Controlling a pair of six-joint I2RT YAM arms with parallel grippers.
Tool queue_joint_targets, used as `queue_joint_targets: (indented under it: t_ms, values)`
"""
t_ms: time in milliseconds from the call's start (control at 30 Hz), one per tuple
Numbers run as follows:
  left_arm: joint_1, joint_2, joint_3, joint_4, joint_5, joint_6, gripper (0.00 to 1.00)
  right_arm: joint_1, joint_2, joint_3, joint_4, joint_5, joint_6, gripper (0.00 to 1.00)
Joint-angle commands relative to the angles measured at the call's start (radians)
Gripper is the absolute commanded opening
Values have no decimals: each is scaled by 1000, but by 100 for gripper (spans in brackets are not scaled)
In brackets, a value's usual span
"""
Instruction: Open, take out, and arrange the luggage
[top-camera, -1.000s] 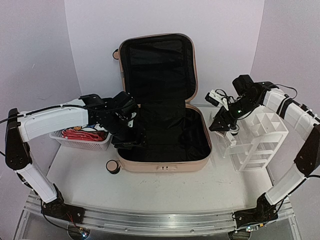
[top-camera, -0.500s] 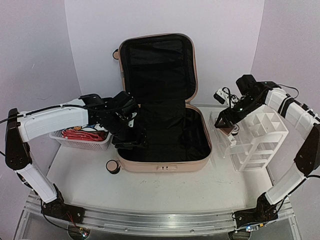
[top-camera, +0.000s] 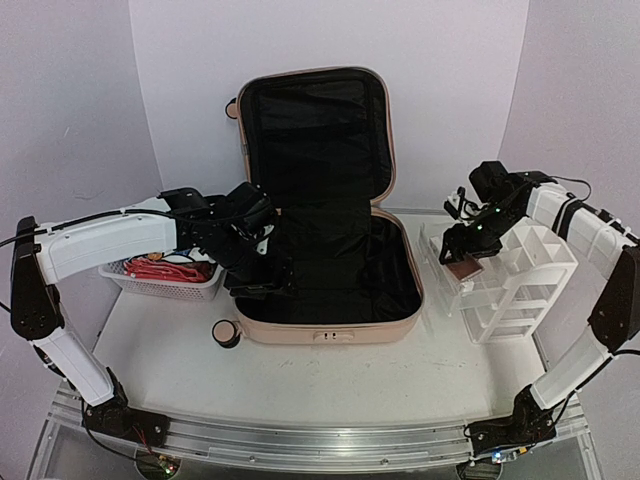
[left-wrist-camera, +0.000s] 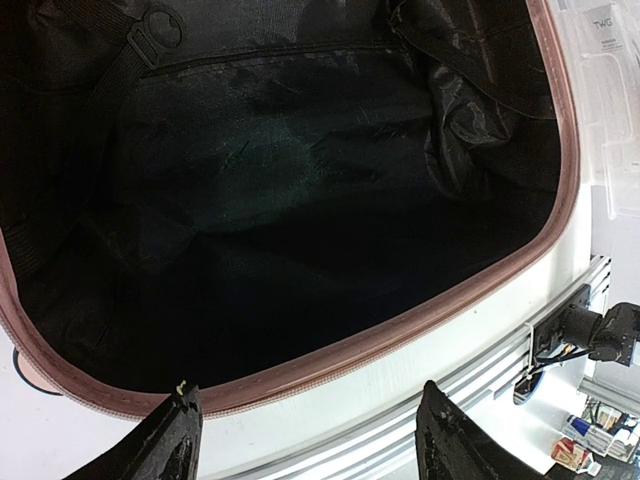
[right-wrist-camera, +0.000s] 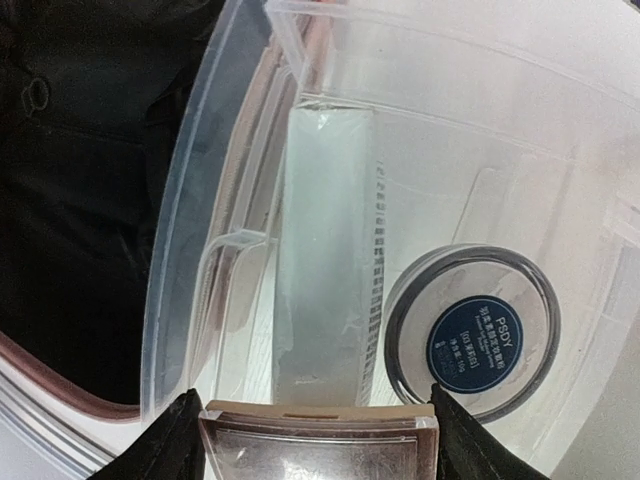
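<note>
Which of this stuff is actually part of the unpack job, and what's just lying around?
In the job (bins likely drop-offs):
luggage, open; brown flat case in the right hand; clear bin with round jar; white organizer; mesh basket of red items.

Lying about:
aluminium rail; small clutter off the table, too small to identify.

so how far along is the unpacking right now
Done: the luggage is open, lid upright, and its dark lining looks bare. Red items lie in the white basket; a round jar and a pale box sit in the clear organizer. In hand: the right gripper holds a flat brown case above it. Left gripper is open, empty. Left: placing the case.
</note>
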Motion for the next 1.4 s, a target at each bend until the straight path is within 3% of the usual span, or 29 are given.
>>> queue_joint_targets:
  t_ms: [0,133,333,400,600,833,1000,1167,1300,1367]
  values:
    - [-4,-14,45,23,-2,11,74,-2,-30,16,-58,92,67,59]
    - [-4,-13,44,23,-2,7,74,-3,-58,30,-59,92,56,81]
    - [-4,-4,50,24,2,4,74,-2,-55,72,-112,99,24,89]
    - [-4,0,52,25,2,5,74,-2,-52,81,-128,100,19,88]
    - [-6,2,51,24,3,0,74,-2,-34,102,-176,105,29,70]
    - [-11,2,47,26,1,-3,74,-2,7,124,-175,75,41,70]
    - [-14,-1,47,26,-2,-4,74,-3,53,188,-160,2,65,49]
    - [-16,-6,44,26,-7,-9,74,-2,76,200,-116,-8,67,36]
    - [-16,-7,41,26,-9,-12,74,-3,117,207,-113,-6,71,3]
    - [-18,-8,40,26,-10,-13,74,-2,129,200,-113,10,81,0]
